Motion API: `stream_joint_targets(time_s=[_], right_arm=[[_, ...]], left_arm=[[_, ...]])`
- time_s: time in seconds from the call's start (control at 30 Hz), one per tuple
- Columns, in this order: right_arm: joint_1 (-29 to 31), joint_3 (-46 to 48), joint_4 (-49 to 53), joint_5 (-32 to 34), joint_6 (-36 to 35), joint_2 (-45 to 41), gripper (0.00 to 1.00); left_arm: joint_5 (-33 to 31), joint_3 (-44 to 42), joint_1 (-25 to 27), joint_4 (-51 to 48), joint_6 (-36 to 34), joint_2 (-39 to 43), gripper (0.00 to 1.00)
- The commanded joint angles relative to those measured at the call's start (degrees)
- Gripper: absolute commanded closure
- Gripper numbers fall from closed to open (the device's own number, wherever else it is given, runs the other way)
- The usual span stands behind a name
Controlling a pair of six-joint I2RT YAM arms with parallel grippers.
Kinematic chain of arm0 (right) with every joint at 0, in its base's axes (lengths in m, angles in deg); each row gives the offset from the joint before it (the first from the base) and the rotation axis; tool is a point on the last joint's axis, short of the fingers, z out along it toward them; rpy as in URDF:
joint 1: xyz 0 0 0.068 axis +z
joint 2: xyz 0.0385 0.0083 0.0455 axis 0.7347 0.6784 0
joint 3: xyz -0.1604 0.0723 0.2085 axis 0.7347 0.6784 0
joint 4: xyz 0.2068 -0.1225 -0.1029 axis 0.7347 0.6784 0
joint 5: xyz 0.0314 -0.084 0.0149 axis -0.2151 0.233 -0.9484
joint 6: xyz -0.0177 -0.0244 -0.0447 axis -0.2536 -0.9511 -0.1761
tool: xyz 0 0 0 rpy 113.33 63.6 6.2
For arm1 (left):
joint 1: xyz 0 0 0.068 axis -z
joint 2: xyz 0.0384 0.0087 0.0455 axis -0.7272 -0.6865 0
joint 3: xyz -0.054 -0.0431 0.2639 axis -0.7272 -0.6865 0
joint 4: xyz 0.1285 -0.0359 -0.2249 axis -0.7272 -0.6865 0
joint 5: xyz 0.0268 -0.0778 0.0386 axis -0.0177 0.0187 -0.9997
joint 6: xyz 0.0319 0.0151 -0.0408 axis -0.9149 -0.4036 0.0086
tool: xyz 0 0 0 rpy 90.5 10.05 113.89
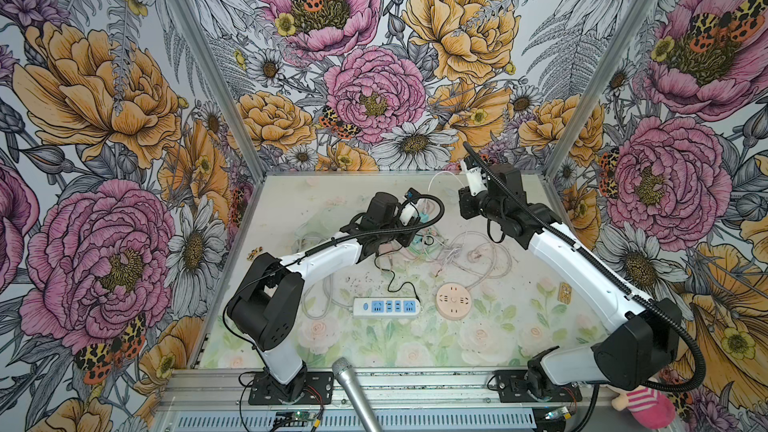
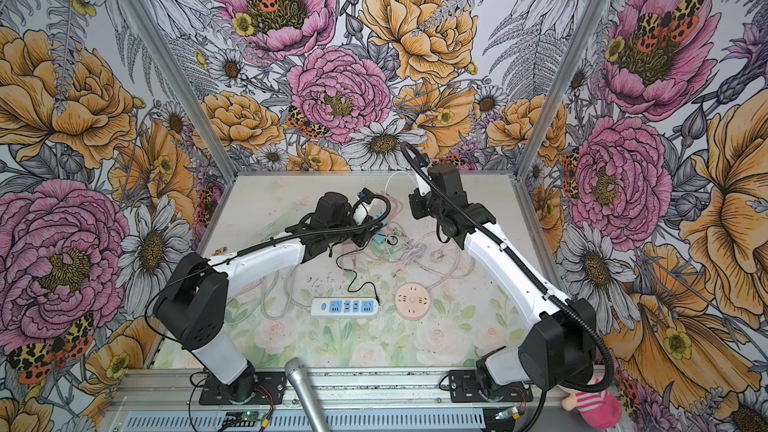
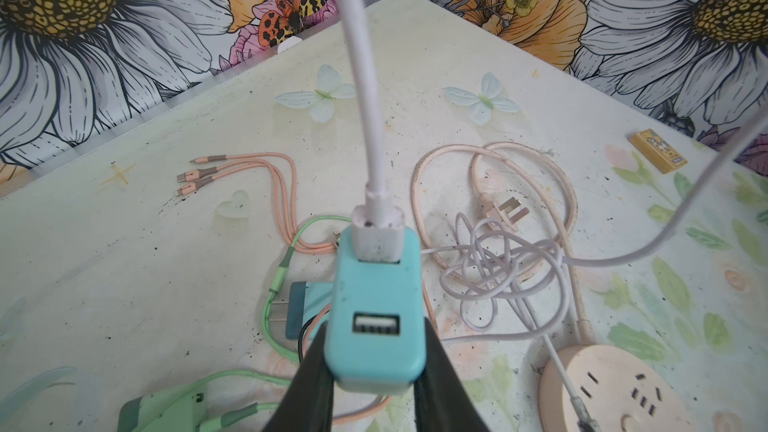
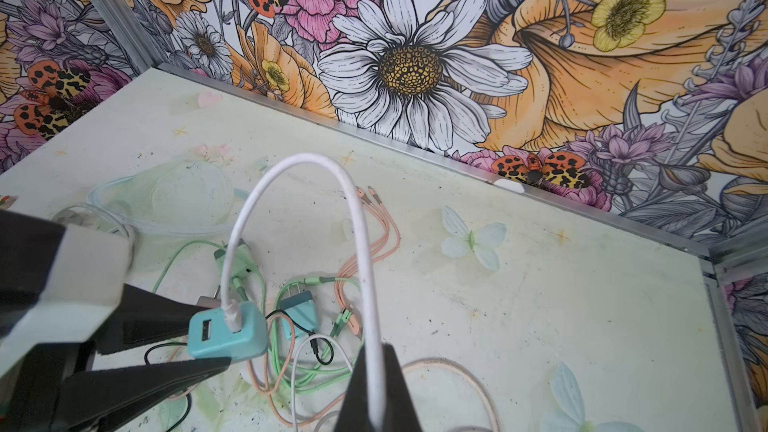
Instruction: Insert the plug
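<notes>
My left gripper is shut on a teal USB charger and holds it above the table by its two sides. The white USB plug sits in the charger's far port. The near port is empty. From the plug a white cable arches up and over, then runs down between the fingers of my right gripper, which is shut on it. The right wrist view shows the charger with the plug in it, clamped by the left gripper's black fingers.
Loose cables lie tangled mid-table with a second teal charger, a green charger and a pink three-pin plug. Nearer the front lie a white power strip and a round pink socket. A microphone pokes in at the front edge.
</notes>
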Motion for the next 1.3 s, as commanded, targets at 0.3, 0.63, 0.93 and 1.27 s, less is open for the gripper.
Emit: stream_joint_targets(time_s=[0.3, 0.63, 0.93, 1.27], right_arm=[[-1.5, -13.1, -1.6, 3.8, -4.3, 3.6, 1.0], [-4.0, -17.0, -1.8, 10.4, -9.9, 8.9, 1.0], [-9.6, -28.0, -1.8, 7.9, -9.8, 19.0, 1.0], [-13.5, -40.5, -2.4, 4.5, -10.3, 28.8, 1.0]], left_arm=[[-3.9, 9.3, 3.9, -8.6, 4.4, 5.2, 0.88], [-5.8, 10.9, 3.5, -8.6, 6.0, 4.1, 0.88], [-5.0, 14.3, 4.4, -6.1, 9.0, -1.1, 0.88], [-2.8, 18.8, 4.9, -3.3, 11.8, -7.6, 0.88]])
